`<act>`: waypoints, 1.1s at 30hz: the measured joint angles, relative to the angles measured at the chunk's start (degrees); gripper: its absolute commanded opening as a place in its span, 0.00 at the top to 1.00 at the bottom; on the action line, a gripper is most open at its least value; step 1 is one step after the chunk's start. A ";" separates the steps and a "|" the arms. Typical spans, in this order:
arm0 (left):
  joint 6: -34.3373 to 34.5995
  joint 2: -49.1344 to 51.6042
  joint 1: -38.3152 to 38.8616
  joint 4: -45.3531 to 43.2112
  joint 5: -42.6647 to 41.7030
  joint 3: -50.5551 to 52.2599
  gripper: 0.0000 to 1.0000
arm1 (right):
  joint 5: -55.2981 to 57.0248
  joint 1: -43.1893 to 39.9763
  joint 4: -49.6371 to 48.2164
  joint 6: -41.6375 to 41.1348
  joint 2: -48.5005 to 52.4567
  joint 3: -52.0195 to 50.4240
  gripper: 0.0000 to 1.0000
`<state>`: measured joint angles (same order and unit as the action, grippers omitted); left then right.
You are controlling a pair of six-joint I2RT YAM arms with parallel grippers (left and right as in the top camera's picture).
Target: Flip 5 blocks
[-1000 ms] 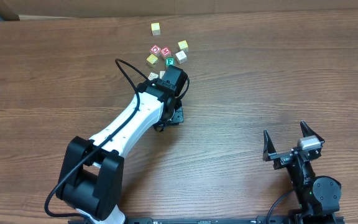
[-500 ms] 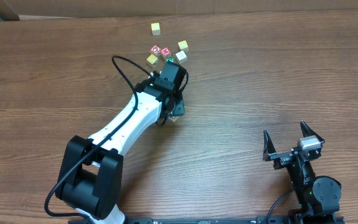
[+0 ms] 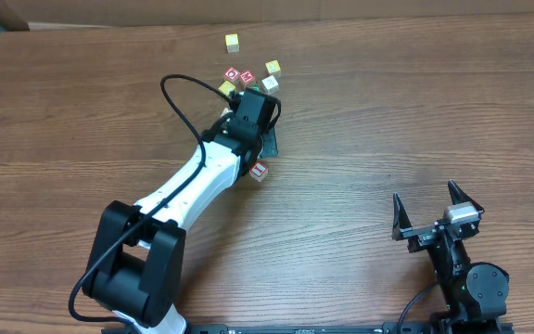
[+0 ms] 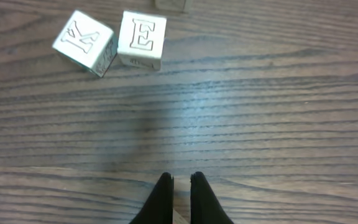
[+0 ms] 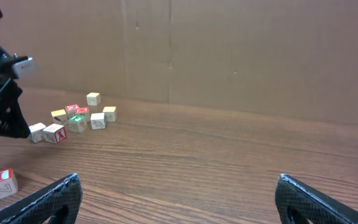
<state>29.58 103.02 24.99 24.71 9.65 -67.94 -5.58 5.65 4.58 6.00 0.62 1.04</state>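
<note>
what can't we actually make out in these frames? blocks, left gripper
- Left gripper: in the overhead view its own wrist covers the fingertips and whatever lies beneath them.
- Third cube: in the left wrist view it is cut off by the top edge, so its face is unreadable.
- Block cluster: in the right wrist view it is too far and small to read the print, and it is also too small overhead.

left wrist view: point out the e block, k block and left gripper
E block (image 4: 143,38), left wrist view, on its top face
K block (image 4: 82,40), left wrist view, top face
left gripper (image 4: 181,180), left wrist view, between shut fingertips
</note>
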 measured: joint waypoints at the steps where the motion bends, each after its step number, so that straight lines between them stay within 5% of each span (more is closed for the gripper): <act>1: 0.00 0.00 -0.02 -1.31 0.04 0.98 0.96 | -0.02 0.00 -0.02 0.02 0.00 0.00 0.00; 19: -11.56 6.10 0.02 -8.11 -5.60 3.15 0.96 | -0.02 0.00 0.02 0.00 0.00 0.00 0.00; 33: -15.08 6.82 0.02 7.58 -5.99 -3.23 0.97 | 0.00 0.00 0.00 0.02 0.00 0.00 0.00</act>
<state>14.50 109.84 25.02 32.29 3.66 -71.18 -5.58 5.65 4.58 6.02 0.62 1.04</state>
